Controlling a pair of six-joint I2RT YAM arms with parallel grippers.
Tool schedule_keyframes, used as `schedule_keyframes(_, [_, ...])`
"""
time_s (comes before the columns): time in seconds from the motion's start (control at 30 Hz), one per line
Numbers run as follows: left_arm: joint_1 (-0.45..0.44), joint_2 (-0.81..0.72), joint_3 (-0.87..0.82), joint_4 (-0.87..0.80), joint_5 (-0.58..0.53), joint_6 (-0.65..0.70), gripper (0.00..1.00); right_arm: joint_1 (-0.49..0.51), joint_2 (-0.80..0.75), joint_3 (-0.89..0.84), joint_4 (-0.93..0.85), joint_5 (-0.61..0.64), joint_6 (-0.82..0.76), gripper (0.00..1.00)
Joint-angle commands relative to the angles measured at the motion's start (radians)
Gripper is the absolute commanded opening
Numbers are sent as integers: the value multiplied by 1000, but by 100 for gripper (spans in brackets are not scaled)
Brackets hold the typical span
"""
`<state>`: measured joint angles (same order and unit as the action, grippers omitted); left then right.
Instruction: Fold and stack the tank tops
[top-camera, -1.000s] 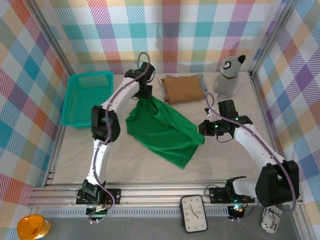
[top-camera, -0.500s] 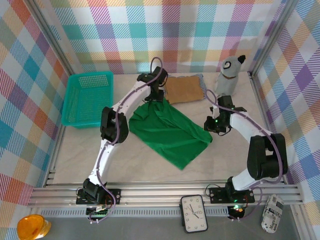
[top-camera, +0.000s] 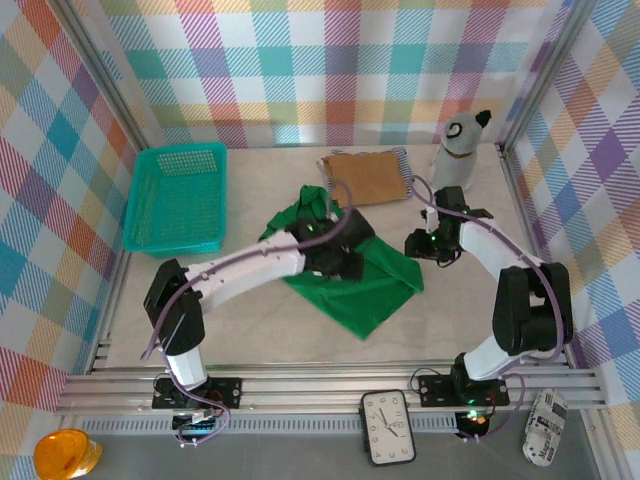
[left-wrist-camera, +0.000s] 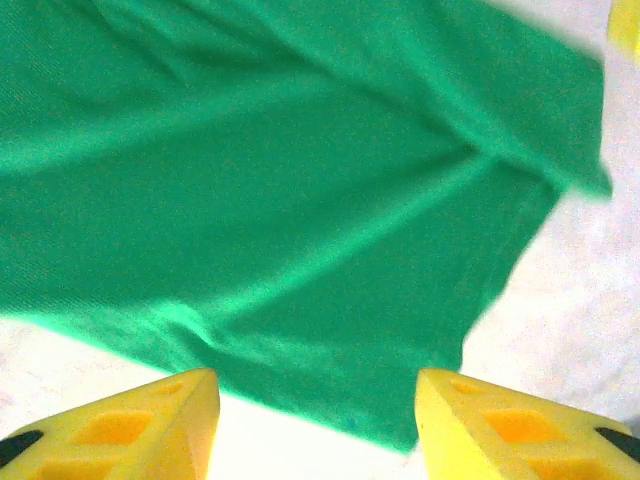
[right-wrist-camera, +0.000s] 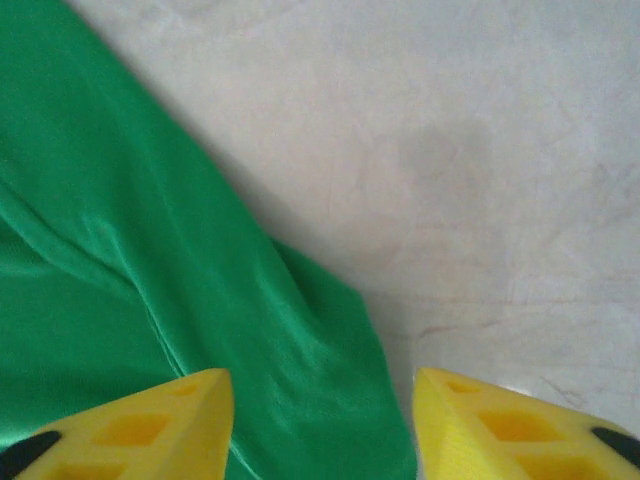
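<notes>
Nothing held in the left gripper (top-camera: 345, 265): released, jaws spread wide, hanging low over the bright green tank top (top-camera: 378, 292), which lies rumpled on the desk (top-camera: 250, 325) directly beneath and ahead of the fingers (left-wrist-camera: 170, 420). Likewise released at the right gripper (top-camera: 418, 246): jaws apart, poised just above the green top's edge, cloth under one finger (right-wrist-camera: 150, 425), bare desk under the other. Farther out beyond both grippers, a folded tan-brown tank top (top-camera: 368, 178) resting on the striped tank top (top-camera: 405, 160). Well off to the left gripper's left, a teal basket (top-camera: 178, 195).
</notes>
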<state>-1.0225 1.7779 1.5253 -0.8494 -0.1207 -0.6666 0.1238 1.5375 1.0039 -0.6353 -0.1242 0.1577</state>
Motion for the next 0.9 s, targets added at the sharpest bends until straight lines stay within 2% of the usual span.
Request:
schedule_keyframes(0.0, [-80, 63, -66, 106, -10, -148, 54, -3, -61, -70, -44, 4, 0, 58])
schedule_keyframes(0.1, [-150, 159, -43, 157, 12, -160, 55, -3, -105, -125, -14, -28, 22, 62])
schedule_keyframes(0.2, [-181, 231, -9, 164, 22, -162, 55, -3, -123, -162, 2, -67, 38, 62])
schedule_keyframes(0.53, [-188, 308, -58, 170, 15, -165, 53, 17, -127, -226, 50, -124, 105, 60])
schedule_keyframes(0.6, [-188, 324, -31, 110, -1, -151, 47, 27, -116, -226, 49, -116, 111, 59])
schedule_keyframes(0.8, [-188, 304, -38, -32, -72, -111, 16, 65, -130, -238, 25, -104, 129, 56])
schedule_keyframes(0.87, [-186, 297, -38, -77, -94, -85, 10, 88, -123, -237, 7, -81, 135, 56])
